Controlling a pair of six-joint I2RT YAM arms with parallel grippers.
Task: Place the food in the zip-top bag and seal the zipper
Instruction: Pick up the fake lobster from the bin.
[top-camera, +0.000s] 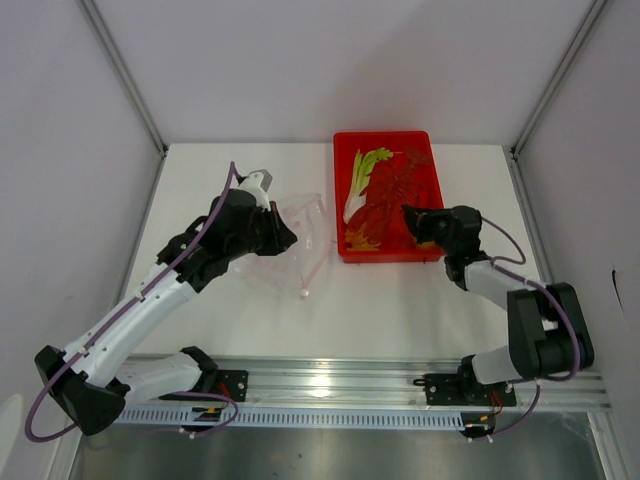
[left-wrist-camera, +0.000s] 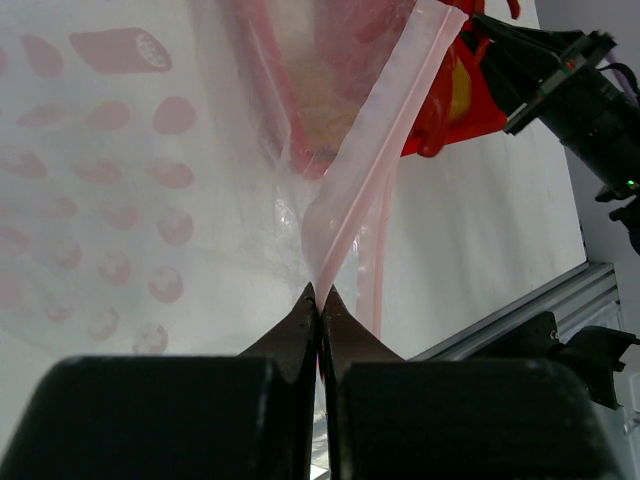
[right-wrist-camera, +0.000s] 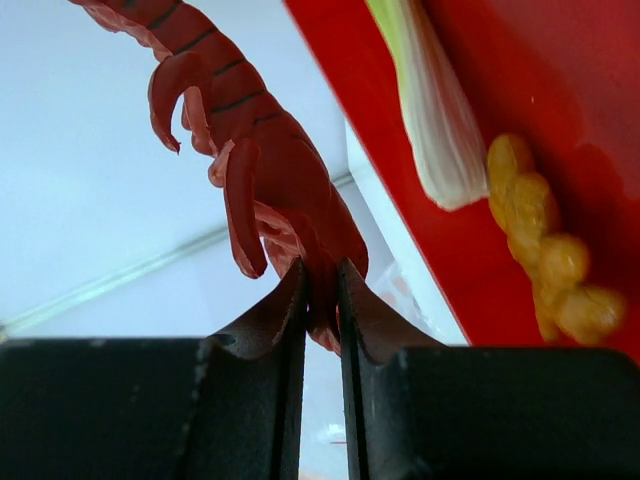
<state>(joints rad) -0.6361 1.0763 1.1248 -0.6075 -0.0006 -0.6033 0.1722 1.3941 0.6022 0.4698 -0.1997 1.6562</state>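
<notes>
My left gripper (top-camera: 288, 240) is shut on the mouth edge of the clear dotted zip-top bag (top-camera: 300, 228), pinching its pinkish zipper strip (left-wrist-camera: 365, 160) between the fingertips (left-wrist-camera: 305, 310). The bag hangs from my left gripper, left of the tray. My right gripper (top-camera: 410, 216) is shut on the red lobster (right-wrist-camera: 270, 160) and holds it lifted over the tray (top-camera: 425, 155). The green-and-white stalk (top-camera: 362, 178) lies in the tray's left part and shows in the right wrist view (right-wrist-camera: 430, 110). Small yellow-orange pieces (right-wrist-camera: 545, 240) lie in the tray near its front (top-camera: 362, 240).
The red tray's left wall (top-camera: 385, 257) stands just right of the bag. White walls enclose the table on the left, back and right. An aluminium rail (top-camera: 330, 380) runs along the near edge.
</notes>
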